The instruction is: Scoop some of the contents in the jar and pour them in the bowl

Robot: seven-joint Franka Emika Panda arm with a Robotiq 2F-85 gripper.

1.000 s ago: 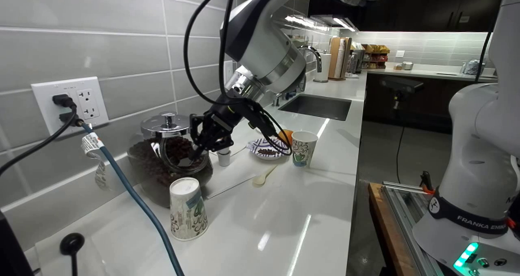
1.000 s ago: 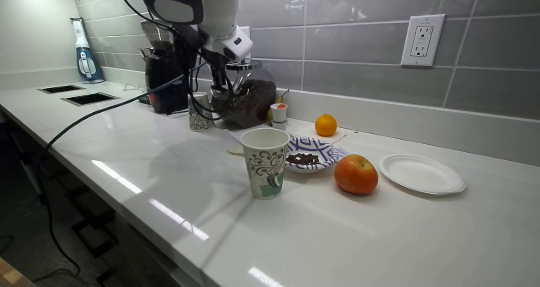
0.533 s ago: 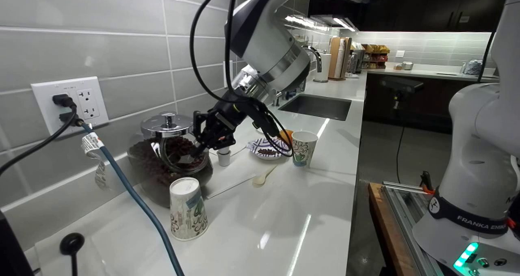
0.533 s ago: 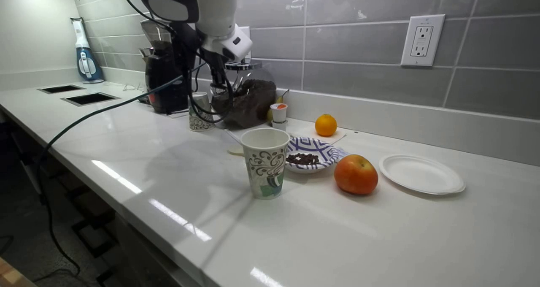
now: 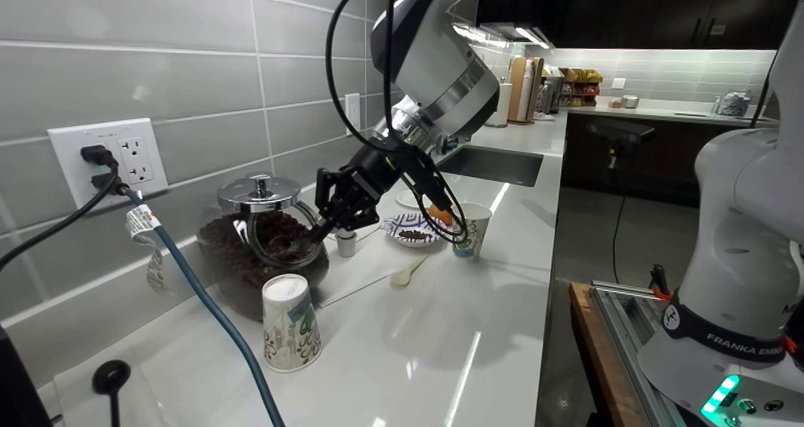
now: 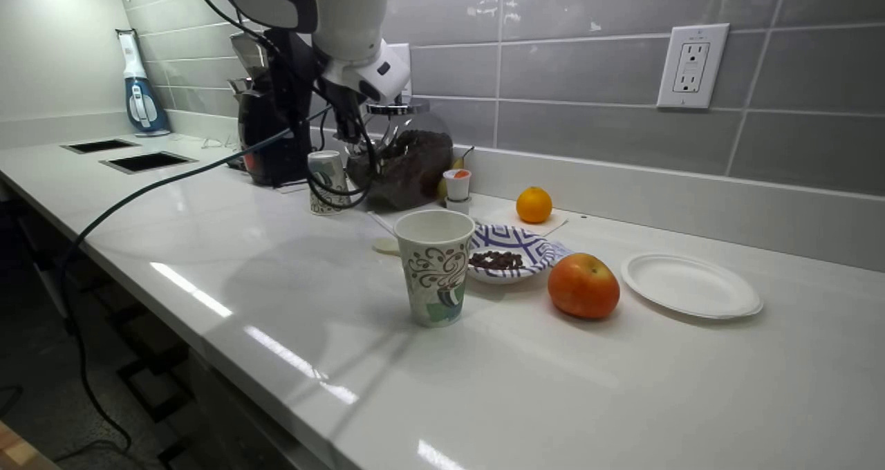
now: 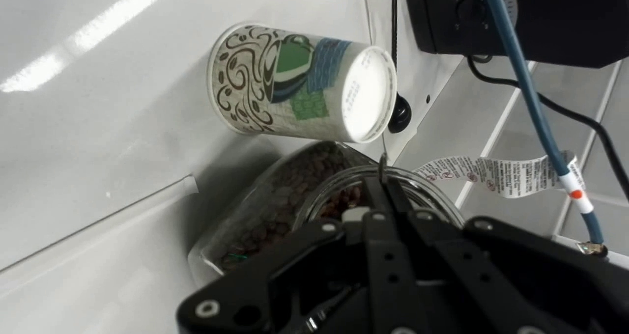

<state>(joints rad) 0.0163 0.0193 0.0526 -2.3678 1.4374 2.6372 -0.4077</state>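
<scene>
The jar (image 5: 229,251) is a large glass jar of dark beans with a silver lid and a round side mouth. It also shows in the wrist view (image 7: 265,216). My gripper (image 5: 319,231) is at the jar's mouth, shut on a thin scoop handle (image 7: 382,168). The scoop's head (image 5: 300,245) looks clear and sits at the mouth; I cannot tell if it holds beans. The bowl (image 6: 518,242) is white with a blue pattern and stands on the counter, right of the jar in both exterior views, with some dark beans (image 6: 496,260) in it.
An upside-down paper cup (image 5: 291,323) stands close in front of the jar. An upright paper cup (image 6: 435,269) and a red fruit (image 6: 584,285) stand by the bowl. Small white tubs (image 6: 457,183) stand beside the jar. A pale spoon (image 5: 402,279) lies on the counter.
In an exterior view my gripper has moved right, away from the jar, with the scoop drawn back toward the mouth's rim. The jar, bowl and cups have not moved.
</scene>
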